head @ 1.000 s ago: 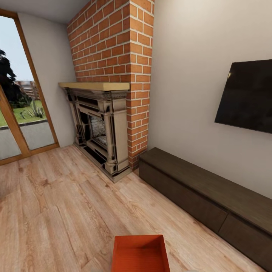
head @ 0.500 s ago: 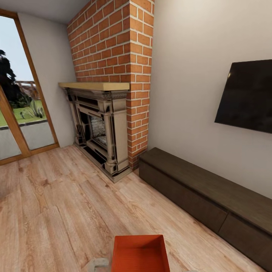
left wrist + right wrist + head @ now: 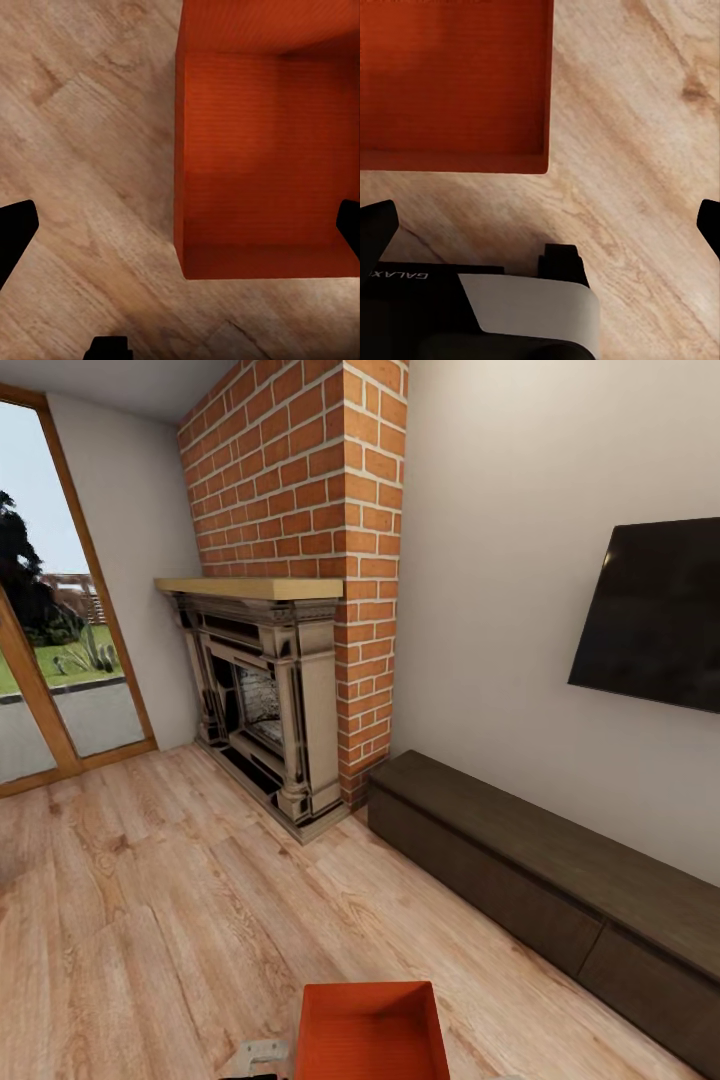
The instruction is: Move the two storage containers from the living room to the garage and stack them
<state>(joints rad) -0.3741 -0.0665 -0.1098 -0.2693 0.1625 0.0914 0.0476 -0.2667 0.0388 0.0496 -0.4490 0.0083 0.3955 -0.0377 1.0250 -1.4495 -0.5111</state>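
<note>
Leftmost, the left gripper (image 3: 180, 225) hangs above the plank floor (image 3: 150, 920) with its fingers spread wide, one tip over bare wood and the other over the open storage container (image 3: 262, 165). That orange-red bin sits on the living room boards just before the robot, likely light, thin-walled and somewhat flexible, so I would pinch a rim wall, ideally from opposite sides. Rightward, the right gripper (image 3: 540, 225) hovers beside its corner, fingers likewise spread.

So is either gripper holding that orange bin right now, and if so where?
Nothing is held. The orange bin sits on the wood floor, and both grippers hang open above it, left and right.
</note>
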